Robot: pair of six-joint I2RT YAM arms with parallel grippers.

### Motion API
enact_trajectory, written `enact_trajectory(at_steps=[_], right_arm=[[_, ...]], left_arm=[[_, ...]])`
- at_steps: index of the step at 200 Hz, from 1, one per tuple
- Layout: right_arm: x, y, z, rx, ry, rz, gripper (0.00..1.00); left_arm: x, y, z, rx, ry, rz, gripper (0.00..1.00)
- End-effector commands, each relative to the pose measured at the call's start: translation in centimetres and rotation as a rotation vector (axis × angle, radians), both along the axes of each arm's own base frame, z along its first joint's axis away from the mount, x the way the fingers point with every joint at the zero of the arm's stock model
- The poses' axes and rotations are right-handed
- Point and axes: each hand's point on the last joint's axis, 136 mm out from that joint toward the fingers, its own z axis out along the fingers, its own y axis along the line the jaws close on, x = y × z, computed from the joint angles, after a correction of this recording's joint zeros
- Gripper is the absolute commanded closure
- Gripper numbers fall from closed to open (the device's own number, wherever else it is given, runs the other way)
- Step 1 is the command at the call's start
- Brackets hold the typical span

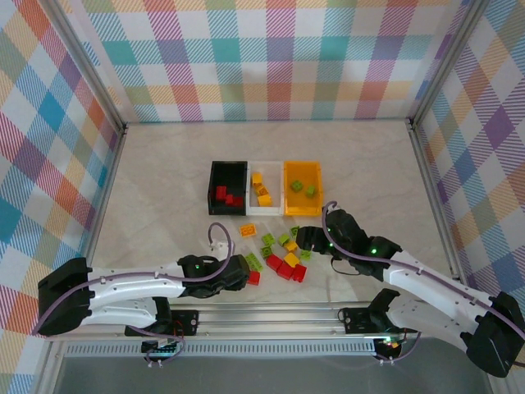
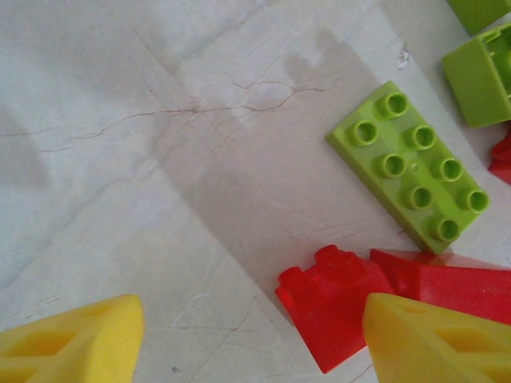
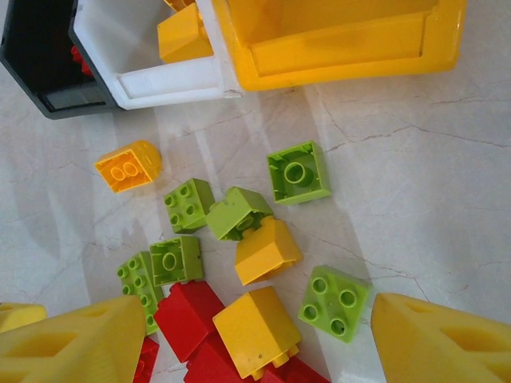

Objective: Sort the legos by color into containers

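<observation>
The loose legos [image 1: 280,254] lie in a pile in front of the containers: a black bin [image 1: 227,187] with red bricks, a white bin [image 1: 264,187] with yellow ones, and an orange-yellow bin [image 1: 302,187] with green ones. My left gripper [image 1: 248,275] is low at the pile's left edge, open. A small red brick [image 2: 331,307] lies by its right finger [image 2: 435,343]; the left finger [image 2: 72,343] stands well clear. A long green brick [image 2: 415,167] lies beyond. My right gripper [image 3: 257,319] hangs open over a yellow brick [image 3: 259,331] and a green brick [image 3: 335,299].
An orange brick [image 3: 128,166] lies alone near the white bin's front wall [image 3: 172,84]. Bare marble tabletop [image 1: 164,189] spreads left of the bins and right of the pile. Checked walls close in the sides and back.
</observation>
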Motion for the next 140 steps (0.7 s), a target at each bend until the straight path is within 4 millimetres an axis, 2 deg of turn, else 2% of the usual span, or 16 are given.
enact_trajectory(at_steps=[1,9,22,54,90,110,128,140], right_arm=[[0.1,-0.2,0.4,0.02,-0.02,-0.023,0.25],[0.1,-0.3,0.5,0.021,-0.023,-0.024,0.25],[0.0,-0.4,0.5,0.019,-0.024,-0.026,0.24],[-0.2,-0.7,0.1,0.017,-0.016,-0.034,0.24],[-0.3,-0.9,0.0,0.024,-0.021,-0.043,0.24],[-0.3,-0.9,-0.1,0.021,-0.021,-0.041,0.24],[-0.3,-0.9,0.0,0.021,-0.022,-0.039,0.24],[-0.3,-0.9,0.1,0.023,-0.025,-0.038,0.24]], left_arm=[[-0.3,-0.1,-1.2,0.006,0.038,0.003,0.34],[-0.2,-0.2,-1.3,0.008,0.04,0.005,0.37],[-0.1,0.2,-1.5,0.022,0.041,0.021,0.37],[0.1,2.8,-1.5,0.051,0.057,0.09,0.38],[-0.1,5.1,-0.4,0.04,0.046,0.129,0.38],[-0.1,4.1,0.7,-0.016,0.04,0.099,0.36],[0.2,2.4,1.6,-0.055,0.043,0.054,0.28],[0.4,1.4,1.6,-0.065,0.051,0.03,0.18]])
